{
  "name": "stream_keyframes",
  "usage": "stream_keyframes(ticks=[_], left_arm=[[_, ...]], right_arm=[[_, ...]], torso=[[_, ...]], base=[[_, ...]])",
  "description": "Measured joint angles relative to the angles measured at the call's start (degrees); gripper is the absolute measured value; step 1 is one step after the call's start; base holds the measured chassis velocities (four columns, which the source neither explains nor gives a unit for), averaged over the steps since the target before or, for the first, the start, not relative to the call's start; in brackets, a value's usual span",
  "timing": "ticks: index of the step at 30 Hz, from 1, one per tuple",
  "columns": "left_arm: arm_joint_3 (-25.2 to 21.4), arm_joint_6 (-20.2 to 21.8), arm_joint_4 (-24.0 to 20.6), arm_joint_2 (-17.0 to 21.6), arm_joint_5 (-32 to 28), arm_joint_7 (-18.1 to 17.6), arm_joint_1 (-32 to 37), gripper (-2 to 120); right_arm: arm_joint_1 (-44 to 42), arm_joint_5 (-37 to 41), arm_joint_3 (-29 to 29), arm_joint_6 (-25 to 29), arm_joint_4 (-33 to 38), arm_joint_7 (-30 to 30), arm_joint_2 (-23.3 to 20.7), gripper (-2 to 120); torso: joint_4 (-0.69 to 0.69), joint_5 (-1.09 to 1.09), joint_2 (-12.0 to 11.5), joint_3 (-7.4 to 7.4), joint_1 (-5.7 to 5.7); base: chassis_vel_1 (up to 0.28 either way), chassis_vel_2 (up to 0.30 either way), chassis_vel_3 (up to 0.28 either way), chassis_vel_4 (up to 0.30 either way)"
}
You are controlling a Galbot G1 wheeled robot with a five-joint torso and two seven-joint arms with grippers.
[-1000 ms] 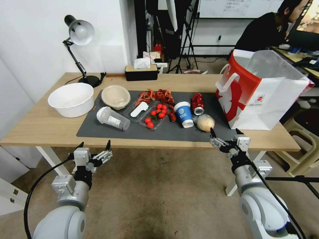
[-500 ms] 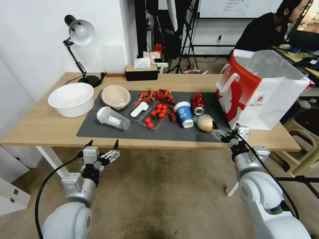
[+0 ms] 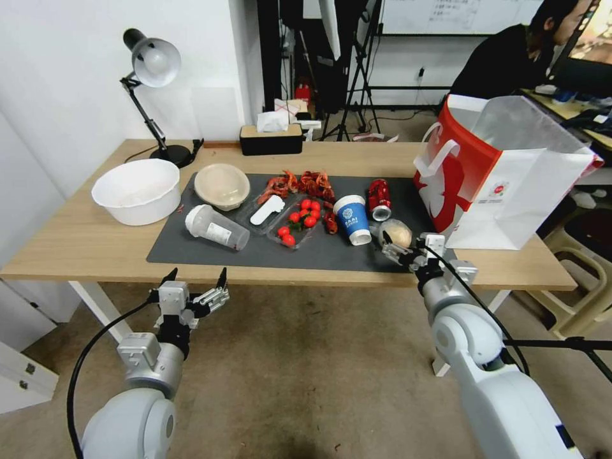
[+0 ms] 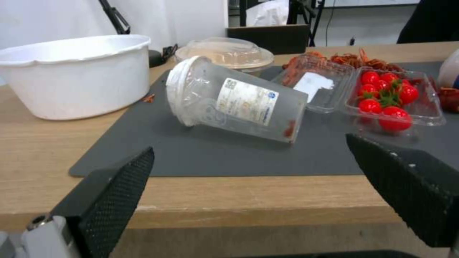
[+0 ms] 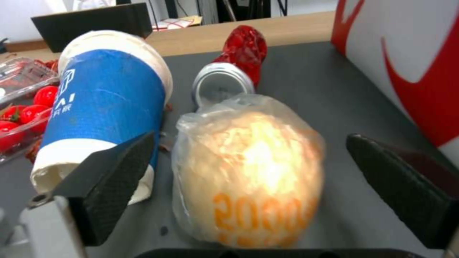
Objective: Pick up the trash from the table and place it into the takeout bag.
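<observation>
Table (image 3: 76, 245) edge: right tool (image 5: 249, 179) spread around beige plastic-wrapped lump (image 5: 249, 172), left tool (image 3: 194, 287) released, below.

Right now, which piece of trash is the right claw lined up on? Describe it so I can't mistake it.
Start at the takeout bag on the table's right end. On the dark mat beside it, nearest the front edge, lies the plastic-wrapped lump, between the right claw's open fingers. Unlike the blue cup and red can, it's round and beige.

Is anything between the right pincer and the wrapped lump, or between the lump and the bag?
Nothing visible. The right pincer is open with the beige wrapped lump directly between its fingers. The blue-and-white cup and crushed can sit beside and behind it. Bare mat separates lump and takeout bag.
</observation>
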Motion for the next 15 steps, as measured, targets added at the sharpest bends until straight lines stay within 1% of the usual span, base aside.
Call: stream_keyframes(ticks=[2, 3, 4, 5, 6, 7, 10, 11, 14, 15], left_arm=[[-0.11, -0.38, 0.18, -0.04, 0.04, -0.02, 0.03, 100], [-0.11, -0.38, 0.18, -0.04, 0.04, -0.02, 0.03, 100], [-0.20, -0.71, 0.38, -0.05, 0.06, -0.05, 0.01, 100], [-0.24, -1.01, 0.54, -0.07, 0.11, -0.07, 0.00, 100], [-0.26, -1.18, 0.68, -0.08, 0.19, -0.08, 0.00, 100], [-0.26, -1.18, 0.68, -0.08, 0.19, -0.08, 0.00, 100], [-0.25, -1.68, 1.05, -0.18, 0.41, -0.11, 0.00, 100], [-0.25, -1.68, 1.05, -0.18, 0.41, -0.11, 0.00, 100], [-0.17, -2.29, 1.44, -0.25, 0.89, -0.12, 0.05, 100], [-0.17, -2.29, 1.44, -0.25, 0.89, -0.12, 0.05, 100]], right_arm=[[0.97, -0.03, -0.82, -0.70, -0.78, 0.68, 0.25, 93], [0.97, -0.03, -0.82, -0.70, -0.78, 0.68, 0.25, 93], [1.25, -0.05, -1.25, -1.70, -1.08, 1.38, 0.41, 89], [1.33, -0.11, -1.50, -2.21, -1.30, 1.67, 0.53, 86], [1.38, -0.14, -1.71, -2.69, -1.46, 2.08, 0.62, 79], [1.38, -0.14, -1.71, -2.69, -1.46, 2.08, 0.62, 79], [1.63, -0.15, -2.07, -3.21, -1.76, 2.93, 0.86, 66], [1.63, -0.15, -2.07, -3.21, -1.76, 2.93, 0.86, 66], [1.63, -0.15, -2.09, -3.30, -1.77, 3.11, 0.92, 52], [1.63, -0.15, -2.09, -3.30, -1.77, 3.11, 0.92, 52]], torso=[[0.01, 0.00, 0.00, 0.00, 0.00], [0.01, 0.00, 0.00, 0.00, 0.00], [0.00, 0.00, 0.00, 0.00, 0.00], [0.00, 0.00, 0.00, 0.00, 0.00], [0.00, -0.01, 0.00, 0.00, 0.00], [0.00, -0.01, 0.00, 0.00, 0.00], [0.00, -0.01, 0.00, 0.00, 0.00], [0.00, -0.01, 0.00, 0.00, 0.00], [0.00, -0.01, 0.00, 0.00, 0.00], [0.00, -0.01, 0.00, 0.00, 0.00]], base=[[0.000, 0.000, 0.000, 0.000], [0.000, 0.000, 0.000, 0.000], [0.000, 0.000, 0.000, 0.000], [0.000, 0.000, 0.000, 0.000], [0.000, 0.000, 0.000, 0.000], [0.000, 0.000, 0.000, 0.000], [0.000, 0.000, 0.000, 0.000], [0.000, 0.000, 0.000, 0.000], [0.000, 0.000, 0.000, 0.000], [0.000, 0.000, 0.000, 0.000]])
